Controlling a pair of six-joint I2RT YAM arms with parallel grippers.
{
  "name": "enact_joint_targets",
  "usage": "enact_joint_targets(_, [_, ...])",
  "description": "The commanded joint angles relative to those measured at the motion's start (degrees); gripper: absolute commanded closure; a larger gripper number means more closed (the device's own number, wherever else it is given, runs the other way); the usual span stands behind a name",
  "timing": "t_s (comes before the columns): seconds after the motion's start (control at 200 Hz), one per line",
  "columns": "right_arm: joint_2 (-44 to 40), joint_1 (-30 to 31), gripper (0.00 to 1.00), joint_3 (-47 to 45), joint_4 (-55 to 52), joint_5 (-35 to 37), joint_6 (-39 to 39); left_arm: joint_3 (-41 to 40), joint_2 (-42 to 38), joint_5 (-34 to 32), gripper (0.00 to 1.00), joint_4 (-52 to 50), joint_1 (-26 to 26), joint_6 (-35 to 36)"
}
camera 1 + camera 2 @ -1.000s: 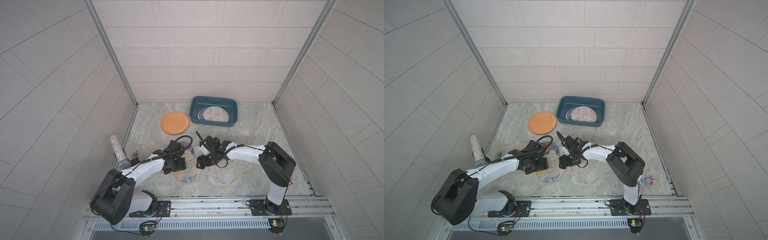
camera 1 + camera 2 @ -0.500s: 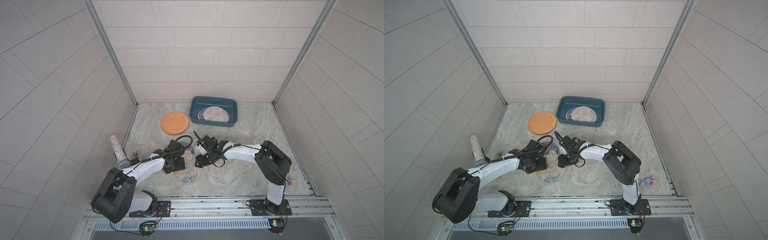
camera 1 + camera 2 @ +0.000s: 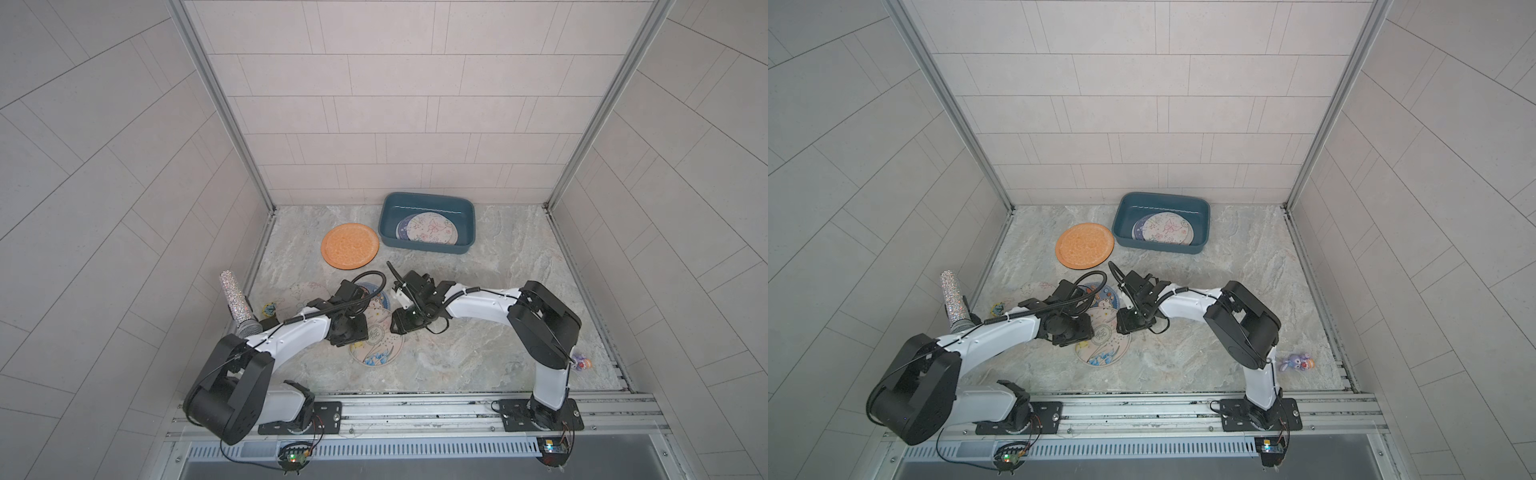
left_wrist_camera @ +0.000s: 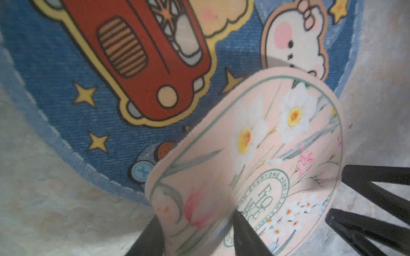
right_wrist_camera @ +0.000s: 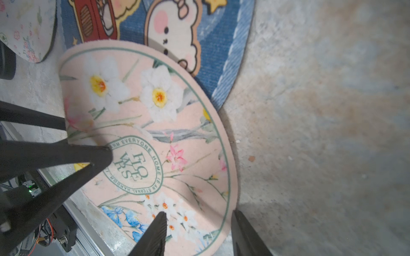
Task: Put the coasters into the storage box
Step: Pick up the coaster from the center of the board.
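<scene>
Marbled grey floor [image 3: 478, 291] carries the storage box [image 3: 428, 248]. Well in front of the box lies the pink flower coaster [image 5: 155, 133]. It is round and thin, with a green ring border and a daffodil print, and overlaps a blue cartoon coaster [image 4: 88, 66]. Left gripper [image 4: 195, 221] jaws pinch its lifted, bent edge. Right gripper [image 5: 199, 211] jaws straddle the opposite rim; whether they grip cannot be told.
</scene>
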Motion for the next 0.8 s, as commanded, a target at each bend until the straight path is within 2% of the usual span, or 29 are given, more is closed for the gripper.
enact_joint_targets(0.0, [2.33, 0.56, 0.49, -1.16, -1.01, -0.12, 0.80, -1.98, 1.15, 1.34, 0.60, -2.71, -0.15, -0.10])
enact_joint_targets(0.185, [-0.30, -0.87, 0.47, -3.28, 1.13, -1.06, 1.56, -1.32, -1.80, 1.52, 0.84, -4.48, -0.11, -0.01])
enact_joint_targets(0.365, [-4.31, -3.85, 0.40, -6.85, 3.36, -3.08, 1.96, 1.24, -5.80, 2.11, 1.00, -7.21, -0.11, -0.01])
enact_joint_targets(0.595, [-11.21, -8.91, 0.23, -12.88, 5.23, -5.33, 1.91, 8.04, -8.58, 3.18, 1.00, -9.64, -0.20, 0.87])
enact_joint_targets(0.796, [-15.99, -13.26, 0.18, -17.19, 5.49, -6.98, 1.36, 16.76, -7.07, 4.06, 1.00, -11.08, -0.18, 2.56])
